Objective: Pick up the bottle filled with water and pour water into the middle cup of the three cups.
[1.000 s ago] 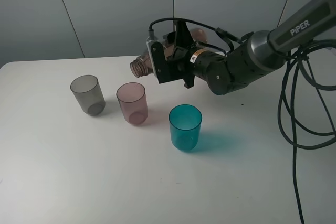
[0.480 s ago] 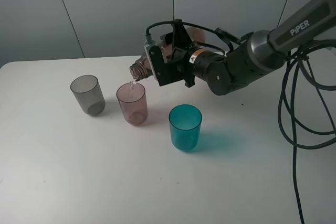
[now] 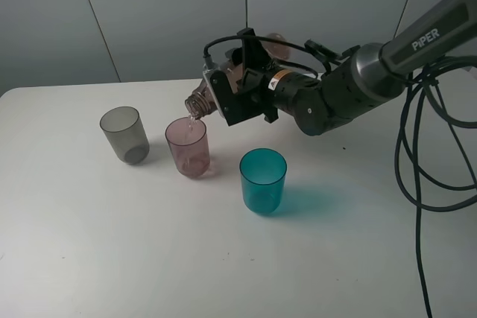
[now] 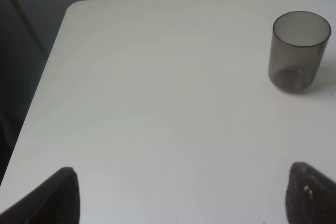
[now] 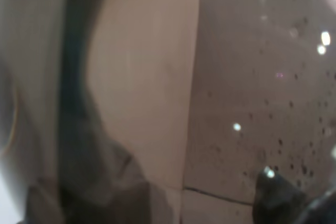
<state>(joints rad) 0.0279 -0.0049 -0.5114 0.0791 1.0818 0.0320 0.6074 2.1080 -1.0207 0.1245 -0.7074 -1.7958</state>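
My right gripper (image 3: 240,86) is shut on the brownish bottle (image 3: 200,102) and holds it tipped almost level, neck down to the left. The bottle's mouth hangs just above the rim of the pink middle cup (image 3: 188,148), and a thin stream of water (image 3: 191,119) falls into it. The smoky grey cup (image 3: 124,134) stands left of it and the teal-blue cup (image 3: 262,181) right and nearer. In the right wrist view the bottle's wet wall (image 5: 252,77) fills the picture. My left gripper (image 4: 186,200) is open and empty, with the grey cup (image 4: 297,51) ahead of it.
The white table (image 3: 112,243) ends at a wall behind. Its left edge and rounded corner (image 4: 58,35) show in the left wrist view. Black cables (image 3: 421,176) hang over the table's right side beside the right arm (image 3: 350,94).
The bottle has tipped further and its neck has dropped toward the pink cup. Water began to flow from it into that cup.
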